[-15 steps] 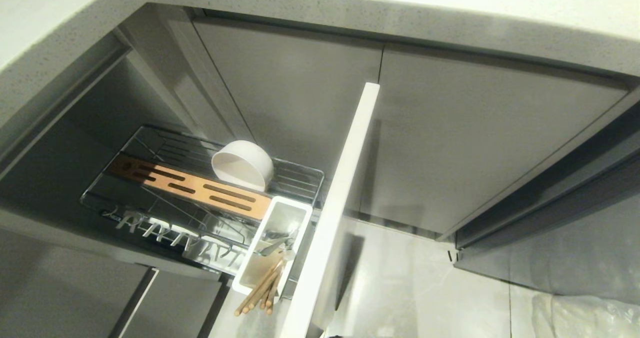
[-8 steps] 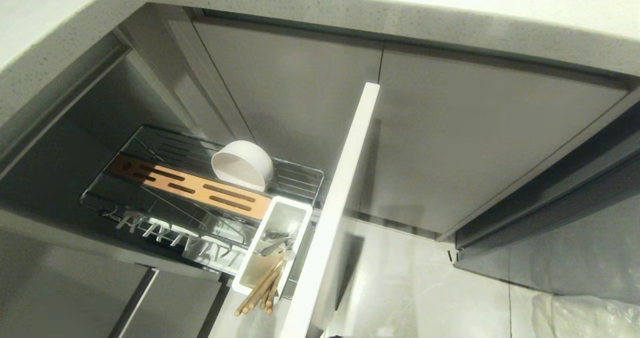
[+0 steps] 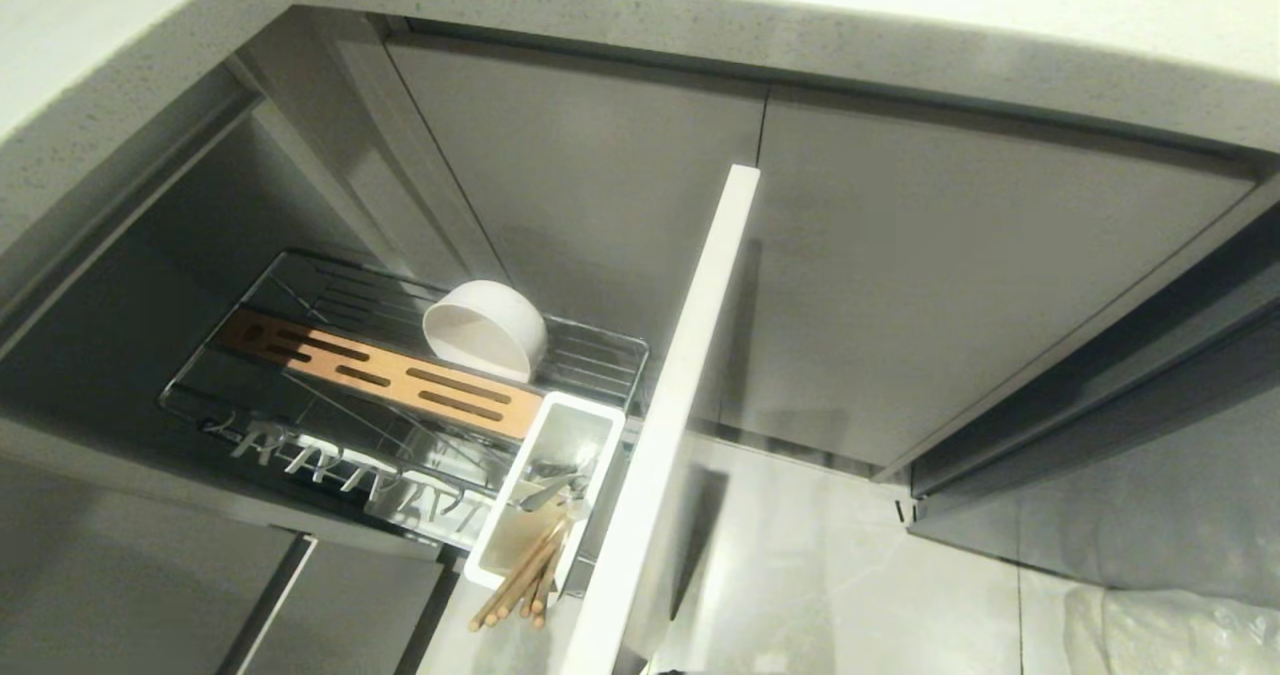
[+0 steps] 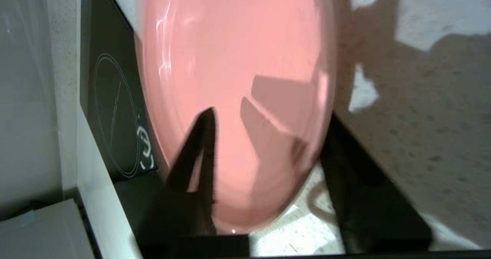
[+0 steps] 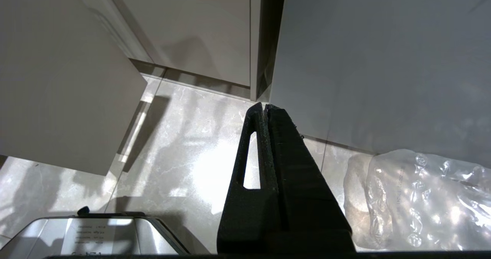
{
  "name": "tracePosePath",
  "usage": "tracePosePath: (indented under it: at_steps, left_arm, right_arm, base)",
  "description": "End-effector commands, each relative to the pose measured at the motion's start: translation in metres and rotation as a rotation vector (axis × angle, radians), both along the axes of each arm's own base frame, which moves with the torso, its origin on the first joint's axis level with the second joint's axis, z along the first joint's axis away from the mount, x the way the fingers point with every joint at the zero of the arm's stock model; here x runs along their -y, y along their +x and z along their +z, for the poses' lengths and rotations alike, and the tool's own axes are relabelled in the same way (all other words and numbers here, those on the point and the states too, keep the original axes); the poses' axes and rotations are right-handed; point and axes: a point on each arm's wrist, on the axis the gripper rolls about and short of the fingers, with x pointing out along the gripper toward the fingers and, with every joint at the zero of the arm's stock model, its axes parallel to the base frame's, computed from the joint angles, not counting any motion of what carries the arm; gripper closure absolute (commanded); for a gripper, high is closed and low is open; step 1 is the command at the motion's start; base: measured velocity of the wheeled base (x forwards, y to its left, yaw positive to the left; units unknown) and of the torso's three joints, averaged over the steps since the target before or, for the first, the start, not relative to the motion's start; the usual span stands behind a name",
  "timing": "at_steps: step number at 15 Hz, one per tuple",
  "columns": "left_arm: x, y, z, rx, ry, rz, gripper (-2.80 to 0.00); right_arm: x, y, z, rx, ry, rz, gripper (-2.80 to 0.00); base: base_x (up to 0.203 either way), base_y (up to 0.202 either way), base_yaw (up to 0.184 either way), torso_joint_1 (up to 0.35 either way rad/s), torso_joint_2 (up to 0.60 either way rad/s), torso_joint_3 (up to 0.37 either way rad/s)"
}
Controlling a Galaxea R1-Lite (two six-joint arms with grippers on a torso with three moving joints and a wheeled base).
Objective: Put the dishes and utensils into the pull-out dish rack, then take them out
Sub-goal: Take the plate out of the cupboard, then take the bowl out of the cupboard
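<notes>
1. Head view: the pull-out chrome wire dish rack [image 3: 600, 340] stands drawn out from under the counter, its flat pale-grey front panel [image 3: 680, 405] edge-on. Over the last second nothing in it has shifted (and the camera has not moved either).
2. Rack contents: the small round cream-white bowl [image 3: 485, 330] is tipped on its side behind the slotted wooden strip [image 3: 380, 375]. The thin light-wood chopsticks [image 3: 520, 580] lean out of the white rectangular utensil caddy [image 3: 500, 545]. The slim silver metal fork [image 3: 550, 490] lies inside the caddy.
3. The large oval pale-pink plate [image 4: 234, 78] is not in the rack. In the left wrist view it lies on the speckled pale countertop [image 4: 422, 117], just beside a black glass hob [image 4: 111, 117].
4. The left gripper [image 4: 270, 113] is at the plate's near end with its jaws well apart. One finger reaches over the pink face and the other stands at the rim on the far side. This is too wide for a clamp on a thin rim, so I read the plate as loose.
5. The right gripper [image 5: 264, 105] is parked over the tiled floor [image 5: 191, 155] with its jaws pressed together, holding nothing.
6. Judgement: the plate is the only task item outside the rack. These views do not show whether it was just set down or is about to be taken (unloading or loading).
7. Risk: the plate is glossy and shallow and could slide if it is nudged.
</notes>
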Motion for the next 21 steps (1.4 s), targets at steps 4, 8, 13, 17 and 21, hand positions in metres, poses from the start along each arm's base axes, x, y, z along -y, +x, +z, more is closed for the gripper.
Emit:
tracePosePath:
  at_steps: [4, 8, 13, 17, 21]
  left_arm:
    - [0.013, -0.012, 0.005, 0.041, 0.015, -0.045, -2.80]
    - [0.033, -0.028, 0.010, 0.195, -0.064, -0.226, -2.80]
    - [0.062, -0.054, 0.002, 0.393, -0.275, -0.455, 0.00]
    - [0.073, -0.060, 0.013, 0.660, -0.419, -0.583, 0.00]
    - [0.084, -0.049, 0.014, 0.786, -0.756, -0.727, 0.00]
  right_arm:
    - [0.000, 0.000, 0.000, -0.001, 0.000, 0.000, 0.00]
    - [0.000, 0.000, 0.000, -0.001, 0.000, 0.000, 0.00]
    - [0.000, 0.000, 0.000, -0.001, 0.000, 0.000, 0.00]
    - [0.000, 0.000, 0.000, -0.001, 0.000, 0.000, 0.00]
    - [0.000, 0.000, 0.000, -0.001, 0.000, 0.000, 0.00]
  base:
    - [0.000, 0.000, 0.000, 0.000, 0.00, 0.000]
    - [0.000, 0.000, 0.000, 0.000, 0.00, 0.000]
    - [0.000, 0.000, 0.000, 0.000, 0.00, 0.000]
    - [0.000, 0.000, 0.000, 0.000, 0.00, 0.000]
    - [0.000, 0.000, 0.000, 0.000, 0.00, 0.000]
